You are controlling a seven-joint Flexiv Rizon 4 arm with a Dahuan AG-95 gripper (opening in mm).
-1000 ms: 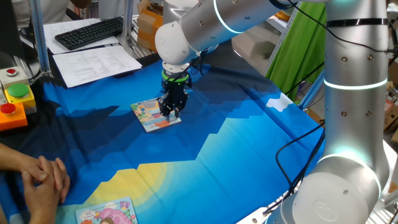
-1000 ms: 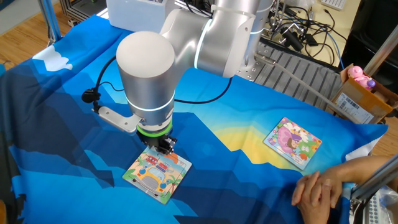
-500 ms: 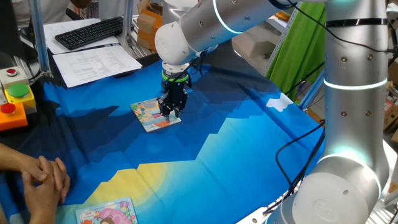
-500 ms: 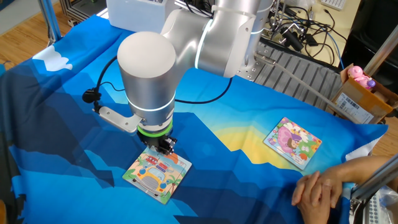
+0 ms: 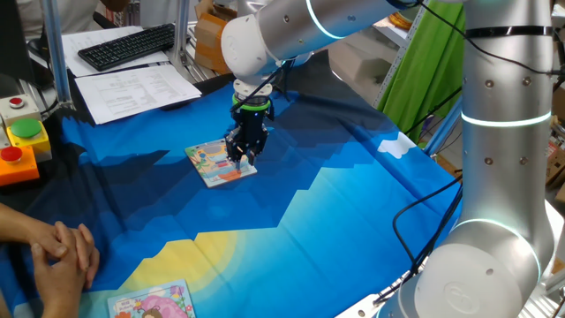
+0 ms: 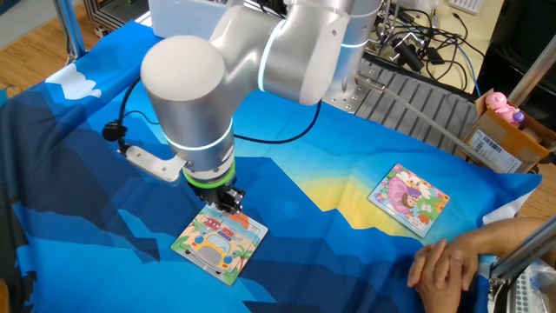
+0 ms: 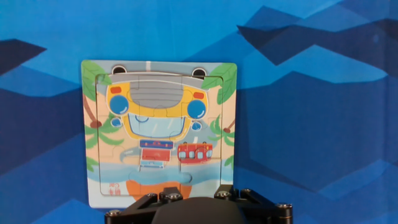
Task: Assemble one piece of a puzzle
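Note:
The puzzle is a small square board with a yellow car, teal water and an orange lower edge. It lies flat on the blue cloth, and also shows in the other fixed view and the hand view. All its pieces look seated. My gripper hangs just above the board's orange edge, also seen in the other fixed view. In the hand view my gripper shows two fingertips apart over the board's orange edge, with nothing between them.
A pinker picture board lies far off on the cloth, near a person's clasped hands; both show in one fixed view too, board and hands. A button box, papers and keyboard stand beyond the cloth.
The arm has swung and lifted a little, so the gripper stands slightly higher above the puzzle's edge. The puzzle has not moved.

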